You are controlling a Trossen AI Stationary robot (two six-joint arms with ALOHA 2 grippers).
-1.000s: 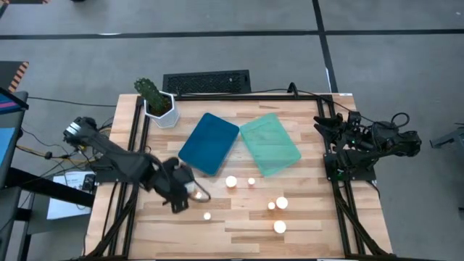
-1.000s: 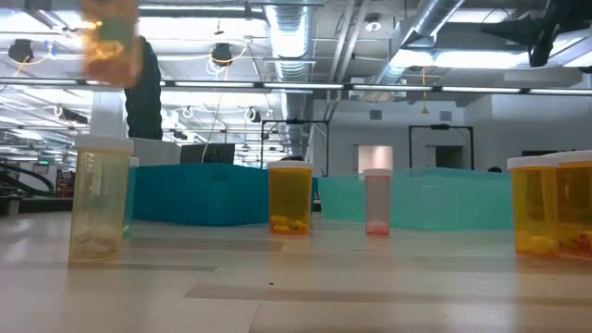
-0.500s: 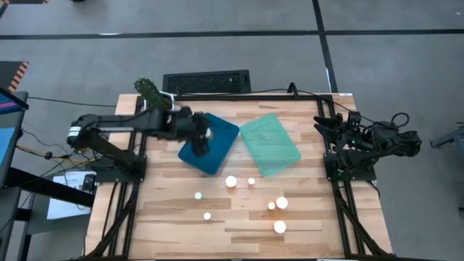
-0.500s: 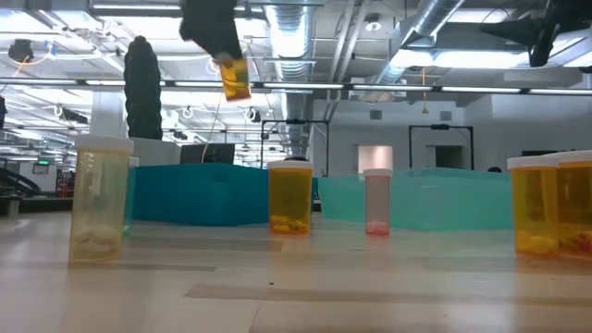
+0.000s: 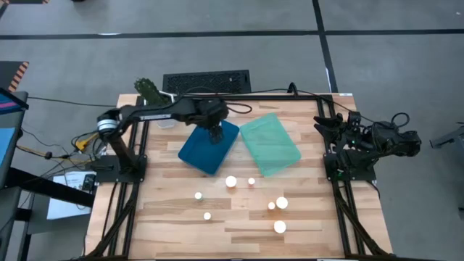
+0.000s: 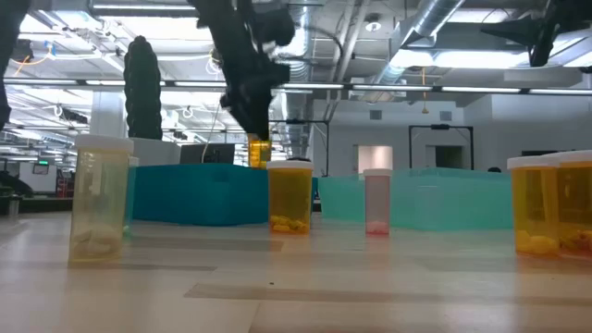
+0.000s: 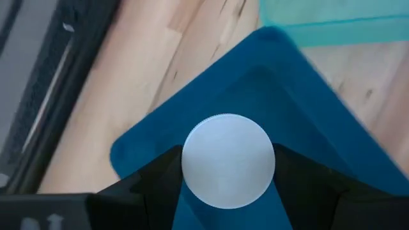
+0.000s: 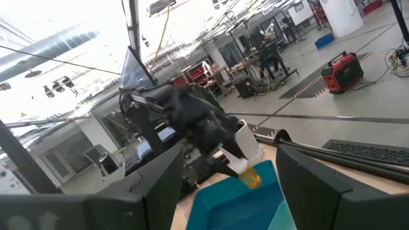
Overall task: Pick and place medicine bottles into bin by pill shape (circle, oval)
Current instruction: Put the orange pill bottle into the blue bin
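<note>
My left gripper (image 5: pixel 215 133) hangs over the dark blue tray (image 5: pixel 205 148), shut on one medicine bottle (image 6: pixel 257 153) with an amber body and a round white cap (image 7: pixel 228 161). The mint green tray (image 5: pixel 270 143) lies right of the blue one. Several more white-capped bottles stand upright on the wood nearer the front, among them one (image 5: pixel 231 181) just in front of the trays and one (image 5: pixel 280 227) near the front edge. My right gripper (image 8: pixel 229 195) waits folded back at the table's right edge, open, with nothing between its fingers. My left gripper pinches the bottle at its top, one finger (image 7: pixel 160 185) on either side of the white cap (image 7: pixel 192 163). The fingers come from above, slanting down. The amber body (image 6: pixel 258 155) hangs below them, clear of the blue tray.
A white pot with a cactus (image 5: pixel 154 98) stands at the far left corner, close behind the left arm. A black grille (image 5: pixel 206 81) lies beyond the far edge. Bare wood shows at the table's near left.
My left gripper has carried the bottle from the table's near left part toward the far edge and the right. It has then sunk over the blue tray, so the bottle now hangs much lower, just above the tray's rim in the low view.
</note>
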